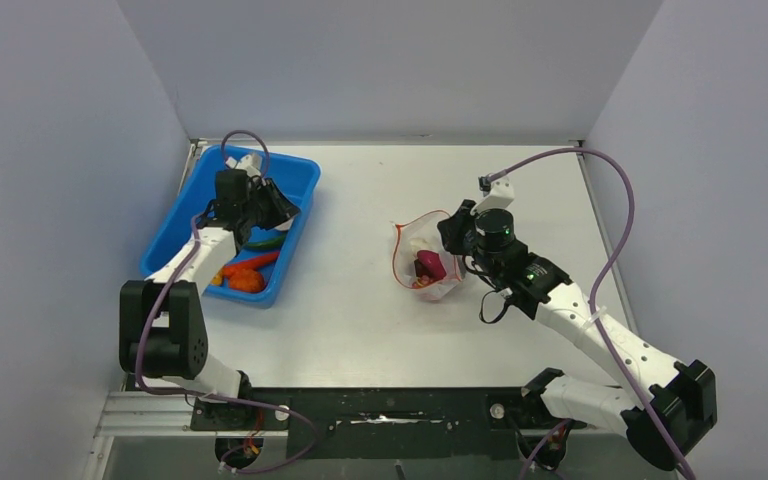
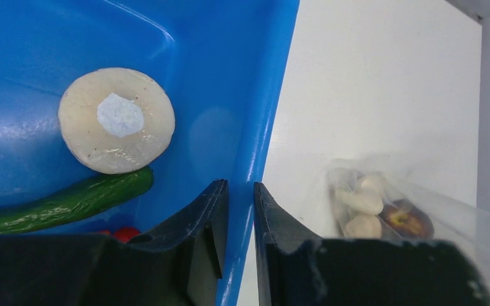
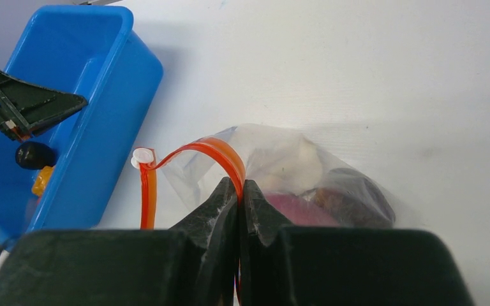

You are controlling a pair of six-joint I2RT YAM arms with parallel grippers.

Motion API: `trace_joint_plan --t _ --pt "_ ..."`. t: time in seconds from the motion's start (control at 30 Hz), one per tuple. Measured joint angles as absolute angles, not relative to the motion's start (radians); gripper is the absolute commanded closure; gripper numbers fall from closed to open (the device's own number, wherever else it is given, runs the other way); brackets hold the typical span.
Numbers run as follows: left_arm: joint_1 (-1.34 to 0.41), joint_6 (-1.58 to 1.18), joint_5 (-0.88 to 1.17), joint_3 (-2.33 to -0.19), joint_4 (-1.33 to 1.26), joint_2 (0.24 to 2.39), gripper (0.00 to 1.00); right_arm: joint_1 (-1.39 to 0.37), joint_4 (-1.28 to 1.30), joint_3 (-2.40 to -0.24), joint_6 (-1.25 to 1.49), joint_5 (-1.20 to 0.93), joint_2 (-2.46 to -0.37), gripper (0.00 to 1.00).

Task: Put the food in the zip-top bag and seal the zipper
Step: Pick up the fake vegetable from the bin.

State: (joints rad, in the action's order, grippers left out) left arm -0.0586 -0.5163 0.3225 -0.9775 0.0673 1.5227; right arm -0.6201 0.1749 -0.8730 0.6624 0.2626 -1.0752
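Zip-top bag (image 1: 412,240), food (image 1: 430,266) inside, has its zipper (image 3: 220,153) pinched in the right fingers (image 3: 238,190), seemingly to prop the mouth open, while the left fingers (image 2: 227,197) nip the right wall of the blue bin (image 2: 258,95).

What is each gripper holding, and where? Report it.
Right gripper pinches the bag by its red zipper edge; left gripper pinches the bin by its side wall.
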Motion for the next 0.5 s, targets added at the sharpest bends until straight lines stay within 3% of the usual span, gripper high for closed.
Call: trace_joint_plan --t 0.27,0.5 --pt "-0.008 -0.581 0.269 -1.018 -0.009 1.591 0.80 -0.615 0.196 -0.904 0.662 0.270 -1.090 1.00" --pt "0.054 -0.572 0.239 -1.037 -0.019 1.603 0.49 -0.615 0.206 -0.927 0.663 0.274 -1.112 1.00"
